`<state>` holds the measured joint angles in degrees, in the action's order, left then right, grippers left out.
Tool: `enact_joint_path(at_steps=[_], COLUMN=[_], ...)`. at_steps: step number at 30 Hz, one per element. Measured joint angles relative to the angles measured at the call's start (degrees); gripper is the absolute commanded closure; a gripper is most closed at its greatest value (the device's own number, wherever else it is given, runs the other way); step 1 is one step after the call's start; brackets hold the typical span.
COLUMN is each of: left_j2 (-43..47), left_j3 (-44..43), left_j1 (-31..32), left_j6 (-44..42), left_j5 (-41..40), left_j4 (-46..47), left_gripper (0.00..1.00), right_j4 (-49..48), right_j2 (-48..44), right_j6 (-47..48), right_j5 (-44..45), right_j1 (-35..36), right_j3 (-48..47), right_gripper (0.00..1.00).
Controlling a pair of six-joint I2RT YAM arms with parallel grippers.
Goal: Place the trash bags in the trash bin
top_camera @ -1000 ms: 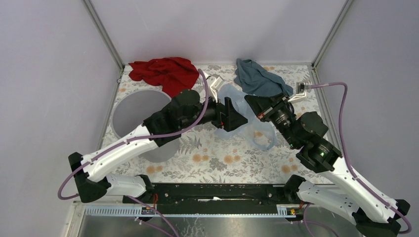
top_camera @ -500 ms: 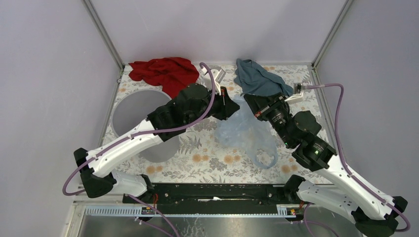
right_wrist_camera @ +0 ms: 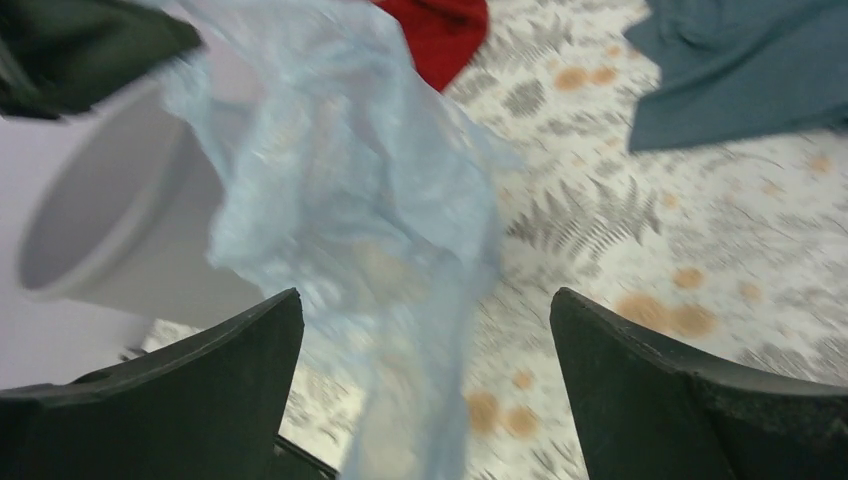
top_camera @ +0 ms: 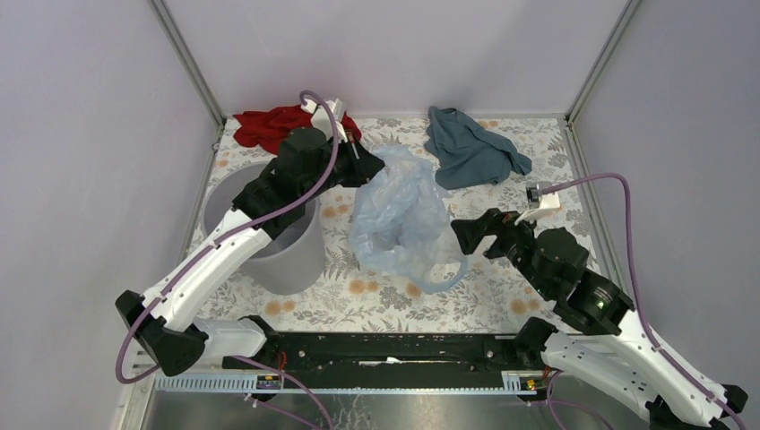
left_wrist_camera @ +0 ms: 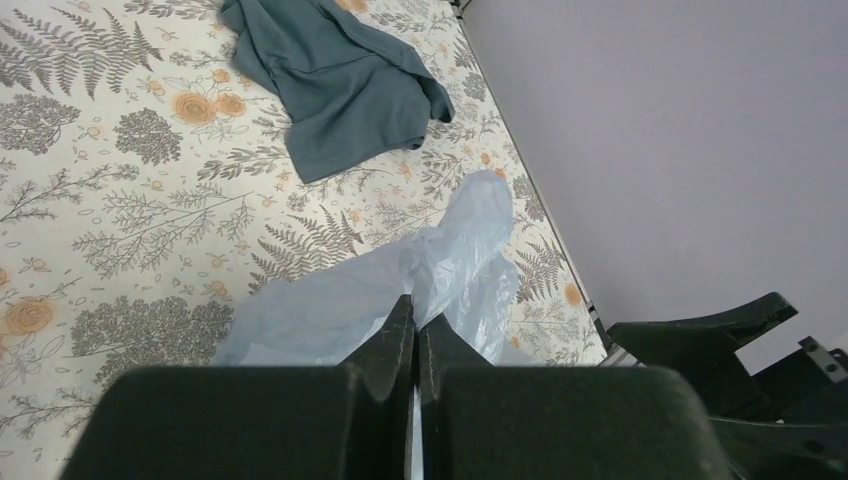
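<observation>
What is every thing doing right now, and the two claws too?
trash bin: upright, top open.
trash bag: crumpled, lifted, not in the bin.
left claw: shut on the trash bag.
right claw: open, holding nothing.
red cloth: crumpled, lying loose.
teal cloth: crumpled, lying loose.

No text, label, brand mark or number can be read in any of the views. The surface (top_camera: pixel 376 291) bears only a print of ferns and orange flowers, without letters.
</observation>
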<state>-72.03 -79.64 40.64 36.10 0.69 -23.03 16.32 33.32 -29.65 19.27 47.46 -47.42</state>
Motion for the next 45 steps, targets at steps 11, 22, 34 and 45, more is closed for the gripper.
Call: enact_joint_path(at_steps=[11,22,34,45], left_j2=[2.8,3.63,4.55,5.16], left_j3=[3.13,3.23,3.28,3.5], left_j1=[-3.43,-3.8,-4.07,-4.28], left_j6=[0.98,1.46,1.46,1.7], left_j5=[3.91,6.29,7.78,9.81], left_j4=[0.46,1.18,2.14,2.23], left_gripper=[1.0,1.0,1.0,1.0], right_j4=[10.78,1.42,-8.72,-29.59], right_j2=[-0.17,15.1,11.67,31.95], right_j6=[-7.23,-9.2,-5.07,-8.0], right_j5=[-0.42,-15.47,-11.54,-41.09], right_j1=[0.0,0.0,-12.15,-29.29], right_j3=[3.45,12.74,20.28,20.31], right_gripper=[0.0,0.01,0.01,0.56])
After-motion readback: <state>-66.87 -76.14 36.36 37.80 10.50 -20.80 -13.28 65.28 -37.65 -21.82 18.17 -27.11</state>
